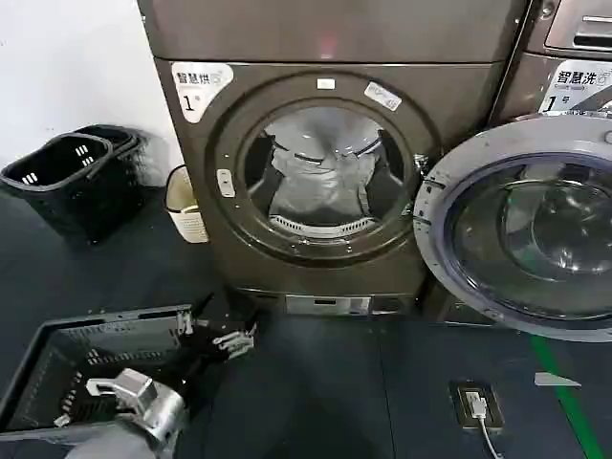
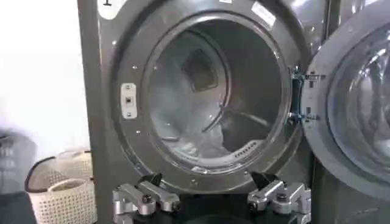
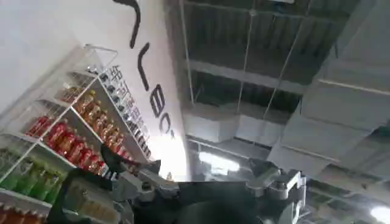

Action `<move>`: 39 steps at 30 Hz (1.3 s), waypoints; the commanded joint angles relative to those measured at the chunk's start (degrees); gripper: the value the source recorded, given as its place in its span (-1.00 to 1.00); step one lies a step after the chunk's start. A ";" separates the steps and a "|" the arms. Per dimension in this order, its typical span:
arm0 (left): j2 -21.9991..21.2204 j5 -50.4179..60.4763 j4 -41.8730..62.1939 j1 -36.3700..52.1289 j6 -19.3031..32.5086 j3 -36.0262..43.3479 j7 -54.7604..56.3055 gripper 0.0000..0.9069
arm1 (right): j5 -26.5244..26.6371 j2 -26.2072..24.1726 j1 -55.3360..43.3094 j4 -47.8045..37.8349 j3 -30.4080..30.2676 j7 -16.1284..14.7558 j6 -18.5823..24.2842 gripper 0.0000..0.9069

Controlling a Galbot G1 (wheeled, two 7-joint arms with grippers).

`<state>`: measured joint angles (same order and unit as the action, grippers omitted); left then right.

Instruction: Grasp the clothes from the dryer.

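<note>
Dark floor (image 1: 316,382) in front of the dryer (image 1: 191,143), door (image 1: 516,229) swung wide to the robot's right. Clothes (image 1: 320,177) sit inside the drum, low and toward the back, pale folds. Left gripper (image 2: 210,198) hovers low, well short of the porthole, fingers (image 2: 146,196) apart. Right gripper (image 3: 204,182) points up at ceiling, fingers spread, idle. Best approach imo: go straight through the porthole centre, clear of the rim, drop onto the bundle, then close. Grey crate (image 1: 86,368) beside left arm, black baskets (image 1: 76,172) and cream basket (image 1: 184,203) at left; none block the way.
</note>
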<state>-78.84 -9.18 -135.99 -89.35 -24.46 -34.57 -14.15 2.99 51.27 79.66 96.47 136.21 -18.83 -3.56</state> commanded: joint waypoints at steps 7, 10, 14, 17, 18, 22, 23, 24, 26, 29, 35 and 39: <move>0.20 2.11 0.60 -0.56 1.43 1.65 -1.31 1.00 | 4.85 0.32 0.51 -0.22 -0.08 1.68 1.32 1.00; 0.32 2.21 1.11 -0.43 1.82 1.61 -0.95 1.00 | 4.18 0.46 0.33 -0.08 -0.30 1.65 1.30 1.00; 0.34 2.35 0.95 -0.90 1.92 1.59 -0.43 1.00 | 3.49 0.62 -0.02 0.06 -0.63 1.30 1.26 1.00; 0.49 2.81 0.86 -1.00 1.96 1.37 -0.27 1.00 | 2.56 0.59 -0.09 -0.04 -0.43 1.08 1.28 1.00; 0.49 2.87 0.98 -1.00 1.89 1.36 -0.18 1.00 | 2.45 0.59 -0.14 -0.07 -0.46 1.03 1.27 1.00; 0.22 3.40 1.41 -1.11 2.02 1.63 0.03 1.00 | 1.32 0.25 -0.35 -0.66 -0.25 0.83 1.59 1.00; 0.07 3.39 1.20 -1.17 2.09 1.87 -0.03 1.00 | 1.05 0.07 -0.44 -0.74 -0.03 0.85 1.59 1.00; -0.02 3.43 1.09 -1.19 2.09 2.05 -0.02 1.00 | 1.02 -0.09 -0.48 -0.85 0.07 0.85 1.55 1.00; -0.20 3.55 0.78 -1.34 2.12 2.11 -0.01 1.00 | 0.87 -0.31 -0.37 -1.29 0.30 0.81 1.63 1.00; -0.28 3.58 0.51 -1.59 2.19 2.06 -0.02 1.00 | 0.90 -0.72 -0.02 -1.97 0.91 0.46 1.77 1.00; -0.80 3.52 0.80 -1.45 2.22 2.07 0.08 1.00 | 0.32 -1.30 0.13 -2.78 1.73 0.06 1.89 1.00; -0.84 3.43 1.39 -1.13 2.26 2.03 0.13 1.00 | 0.09 -1.51 0.07 -2.90 1.75 0.03 1.87 1.00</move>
<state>-79.61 -5.78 -135.15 -90.68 -22.25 -32.52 -14.09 3.34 49.90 79.74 93.87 137.71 -18.77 -1.71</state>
